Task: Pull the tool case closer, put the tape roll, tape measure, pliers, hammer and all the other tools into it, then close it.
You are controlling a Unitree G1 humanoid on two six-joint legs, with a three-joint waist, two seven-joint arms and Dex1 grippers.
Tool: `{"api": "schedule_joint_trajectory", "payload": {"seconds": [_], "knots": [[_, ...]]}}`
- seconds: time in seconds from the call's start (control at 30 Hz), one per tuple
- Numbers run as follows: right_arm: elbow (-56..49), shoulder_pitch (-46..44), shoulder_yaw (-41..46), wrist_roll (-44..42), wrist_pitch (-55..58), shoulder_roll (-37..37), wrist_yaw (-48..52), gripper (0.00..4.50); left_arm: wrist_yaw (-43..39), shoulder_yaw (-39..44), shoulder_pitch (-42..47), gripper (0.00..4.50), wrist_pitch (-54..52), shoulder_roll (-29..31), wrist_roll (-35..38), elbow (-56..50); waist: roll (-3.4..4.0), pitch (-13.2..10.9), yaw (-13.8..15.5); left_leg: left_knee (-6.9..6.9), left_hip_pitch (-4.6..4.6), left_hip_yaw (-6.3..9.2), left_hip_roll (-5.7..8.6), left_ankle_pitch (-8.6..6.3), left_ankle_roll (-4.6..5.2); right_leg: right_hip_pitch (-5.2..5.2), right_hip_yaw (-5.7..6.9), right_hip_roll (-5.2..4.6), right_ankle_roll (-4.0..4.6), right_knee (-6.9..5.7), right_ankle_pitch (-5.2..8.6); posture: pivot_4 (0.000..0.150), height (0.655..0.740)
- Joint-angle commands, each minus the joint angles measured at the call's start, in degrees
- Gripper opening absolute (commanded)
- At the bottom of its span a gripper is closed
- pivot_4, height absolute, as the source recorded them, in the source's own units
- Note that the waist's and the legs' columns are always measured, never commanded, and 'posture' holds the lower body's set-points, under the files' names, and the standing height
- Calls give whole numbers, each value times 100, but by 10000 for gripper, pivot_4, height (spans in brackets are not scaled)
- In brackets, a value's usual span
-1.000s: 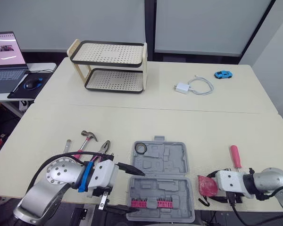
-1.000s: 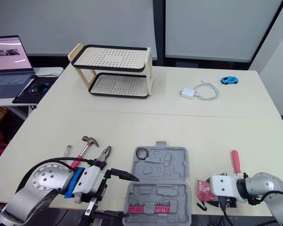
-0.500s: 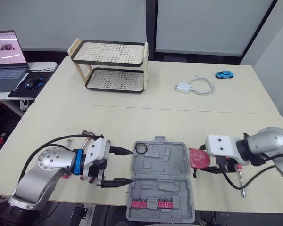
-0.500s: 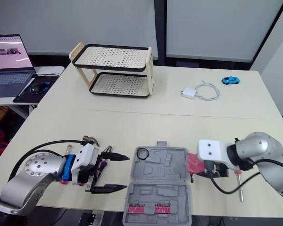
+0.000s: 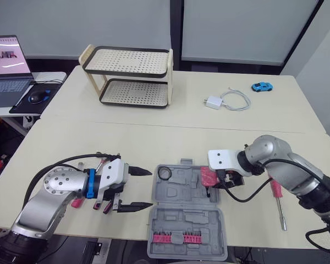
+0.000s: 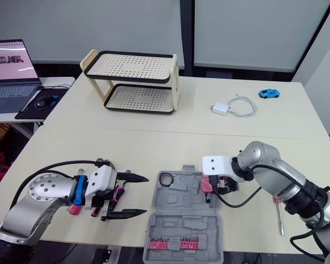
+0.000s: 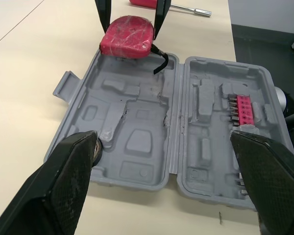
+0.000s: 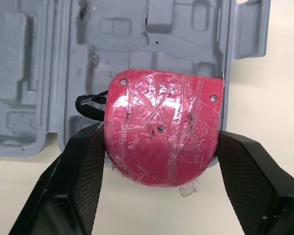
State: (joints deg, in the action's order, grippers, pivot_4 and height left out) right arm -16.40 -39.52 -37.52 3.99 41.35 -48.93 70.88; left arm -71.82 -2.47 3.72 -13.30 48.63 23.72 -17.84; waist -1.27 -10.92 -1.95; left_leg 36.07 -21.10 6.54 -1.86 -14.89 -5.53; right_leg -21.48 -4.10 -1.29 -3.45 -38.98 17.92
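Red tape measure [image 8: 161, 132] gripped over the grey case [image 5: 187, 212] rim
Head views: right gripper [image 5: 212, 179] clamps it at the open case's right edge; left gripper [image 5: 136, 188] gapes empty at the left, over pink-handled tools [image 5: 76, 203]; tape roll [image 5: 164, 174] sits in the far-left pocket, screwdriver [image 5: 278, 193] lies right. Left wrist: moulded plastic pockets, pink bits [image 7: 242, 110] in the near half. Right wrist: black fingers [image 8: 81, 166] squeeze the film-wrapped, rounded shell, half over table [image 8: 137, 210]

A rack [image 5: 126, 61] stands far left on the bench [image 5: 154, 137]. A white charger [image 5: 212, 102] and blue toy car [image 5: 260, 87] lie far right. A laptop [image 5: 5, 58] sits further left.
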Motion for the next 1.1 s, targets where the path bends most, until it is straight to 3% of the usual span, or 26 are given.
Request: {"api": "schedule_joint_trajectory", "payload": {"seconds": [0.03, 1.1], "knots": [[119, -189, -88, 231, -130, 98, 91, 31338, 34, -58, 158, 45000, -11, -70, 67, -225, 0, 0, -2, 0, 0, 0, 0, 0, 0, 0, 1, 0, 0, 0, 0, 1500, 7350], [1146, -229, -299, 1313, -1058, 877, 261, 31338, 26, -190, 197, 45000, 40, -153, 42, -265, 1, 0, -39, 0, 0, 2, 0, 0, 0, -2, 1, 1, 1, -4, -1, 1500, 7350]]}}
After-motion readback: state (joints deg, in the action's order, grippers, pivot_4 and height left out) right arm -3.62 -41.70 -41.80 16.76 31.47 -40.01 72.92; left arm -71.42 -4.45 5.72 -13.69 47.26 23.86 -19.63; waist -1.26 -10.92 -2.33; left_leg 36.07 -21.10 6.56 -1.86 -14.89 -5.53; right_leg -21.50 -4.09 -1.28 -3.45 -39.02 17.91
